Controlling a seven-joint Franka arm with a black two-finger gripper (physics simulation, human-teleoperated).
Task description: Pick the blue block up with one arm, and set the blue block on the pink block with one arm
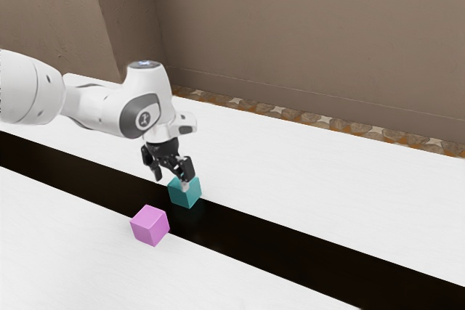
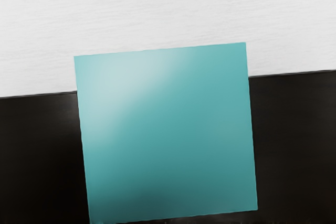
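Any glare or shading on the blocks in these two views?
Wrist view: a pale diagonal sheen crosses the blue block, which is darker toward its lower corner. Exterior view: no glare; the pink block has a lighter top face and shaded sides.

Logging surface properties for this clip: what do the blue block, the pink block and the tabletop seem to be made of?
Blue block: probably smooth plastic, slightly glossy; a soft sheen crosses its top face. Pink block: likely the same plastic, matte-looking, uniform colour, crisp edges. Tabletop: perhaps white painted wood or laminate; faint brushed streaks show.
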